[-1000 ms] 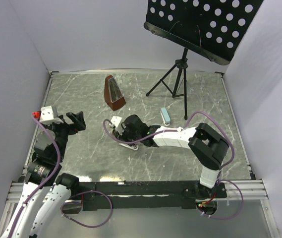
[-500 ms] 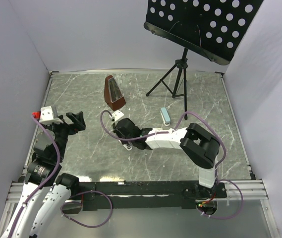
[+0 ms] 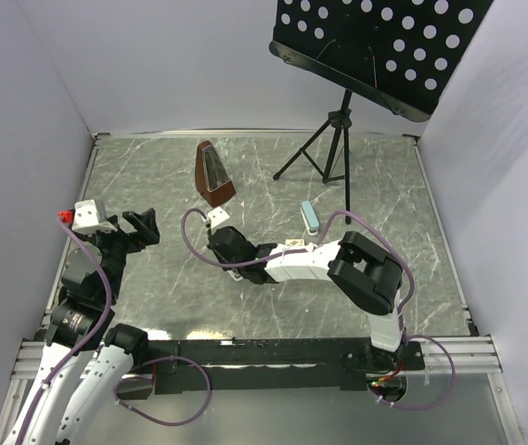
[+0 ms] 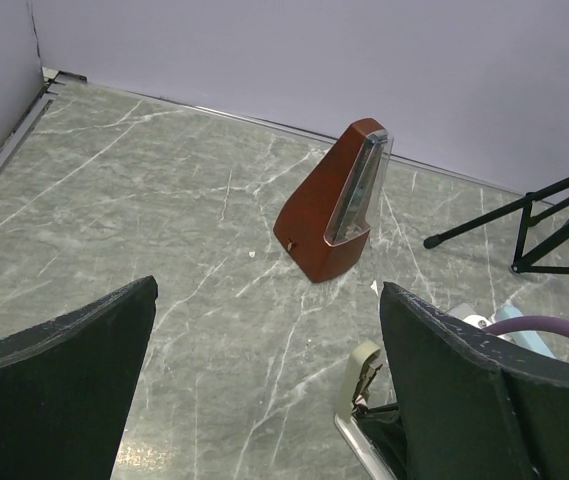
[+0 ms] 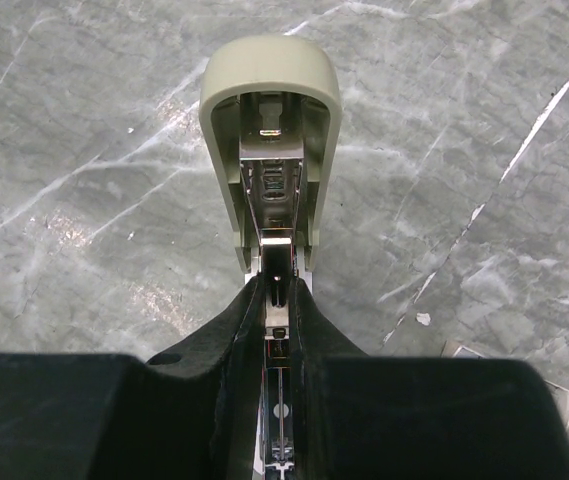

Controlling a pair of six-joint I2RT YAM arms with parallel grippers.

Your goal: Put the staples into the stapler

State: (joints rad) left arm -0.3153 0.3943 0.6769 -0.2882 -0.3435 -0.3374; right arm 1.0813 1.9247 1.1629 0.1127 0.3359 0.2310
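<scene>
Midway, seemingly: pinching thin silvery staples (image 5: 276,328) between the near-closed fingers of the right gripper (image 5: 276,288), inside the open cream-topped metal stapler (image 5: 270,110), sitting just 7 o'clock of the grey marbled table (image 3: 152,176) centre. Seating and closing not yet done. Running 6-to-12 in the wrist view, cover flipped toward 12. Left gripper (image 4: 264,340) idling, spread wide.

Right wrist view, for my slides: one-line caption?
Right hand pinches staples inside the open stapler on a marble table.
</scene>
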